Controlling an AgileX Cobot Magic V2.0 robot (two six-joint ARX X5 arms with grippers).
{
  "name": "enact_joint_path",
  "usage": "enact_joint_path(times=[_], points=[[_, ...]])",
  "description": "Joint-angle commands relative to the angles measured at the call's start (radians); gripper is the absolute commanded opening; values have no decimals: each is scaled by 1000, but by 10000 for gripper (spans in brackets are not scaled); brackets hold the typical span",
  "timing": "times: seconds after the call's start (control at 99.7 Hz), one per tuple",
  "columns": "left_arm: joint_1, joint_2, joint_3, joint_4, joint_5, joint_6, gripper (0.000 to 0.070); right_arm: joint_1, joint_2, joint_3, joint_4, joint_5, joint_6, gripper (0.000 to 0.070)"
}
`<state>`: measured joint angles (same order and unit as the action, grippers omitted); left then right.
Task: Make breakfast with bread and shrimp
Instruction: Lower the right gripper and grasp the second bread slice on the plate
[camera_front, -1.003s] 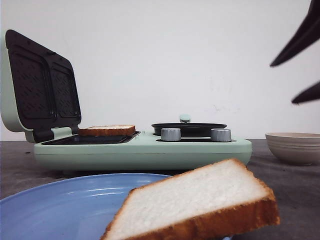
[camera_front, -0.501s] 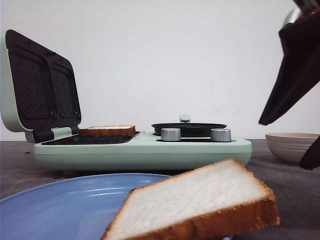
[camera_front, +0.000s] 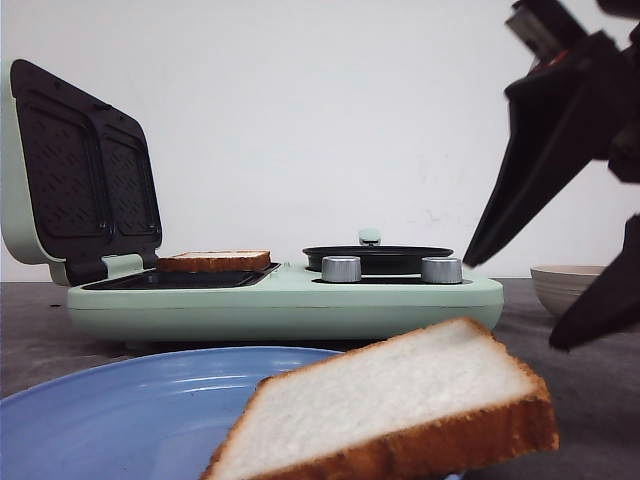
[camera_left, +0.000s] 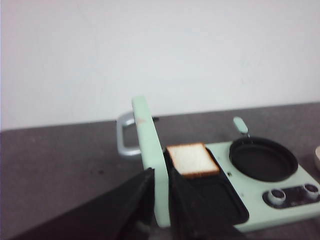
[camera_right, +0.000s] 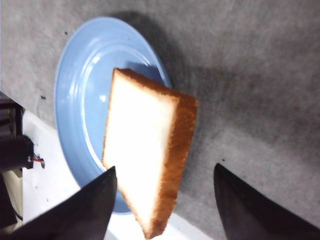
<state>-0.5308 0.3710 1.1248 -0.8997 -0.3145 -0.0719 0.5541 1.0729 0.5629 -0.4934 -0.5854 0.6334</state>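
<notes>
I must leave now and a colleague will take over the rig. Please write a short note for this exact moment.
Right claw: open, above the bread slice that lies on the blue plate, overhanging its rim.
Left claw: nearly closed, empty, near the open lid of the sandwich maker.
Done: one slice already lies on the grill plate.
Left: pick up the plate slice; add shrimp, which is not visible in any view.

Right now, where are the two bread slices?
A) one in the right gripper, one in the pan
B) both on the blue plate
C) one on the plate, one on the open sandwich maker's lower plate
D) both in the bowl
C: one slice lies on the blue plate, overhanging its rim, and the other slice sits on the sandwich maker below its raised lid.
</notes>
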Motion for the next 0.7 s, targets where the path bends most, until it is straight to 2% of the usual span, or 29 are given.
enact_joint_path(times=[0.0, 0.221, 0.471, 0.531, 0.642, 0.692], points=[[-5, 0, 11, 21, 1, -27, 0, 29, 31, 17, 15, 0, 11, 412], [-6, 0, 8, 79, 1, -23, 0, 85, 122, 17, 113, 12, 50, 412], [-5, 0, 8, 80, 1, -23, 0, 93, 205, 17, 128, 50, 60, 403], [-5, 0, 8, 80, 1, -23, 0, 93, 208, 17, 130, 58, 61, 354], [-6, 0, 8, 80, 1, -22, 0, 93, 206, 17, 156, 63, 76, 165], [-5, 0, 8, 80, 1, -18, 0, 93, 205, 17, 167, 63, 81, 102]])
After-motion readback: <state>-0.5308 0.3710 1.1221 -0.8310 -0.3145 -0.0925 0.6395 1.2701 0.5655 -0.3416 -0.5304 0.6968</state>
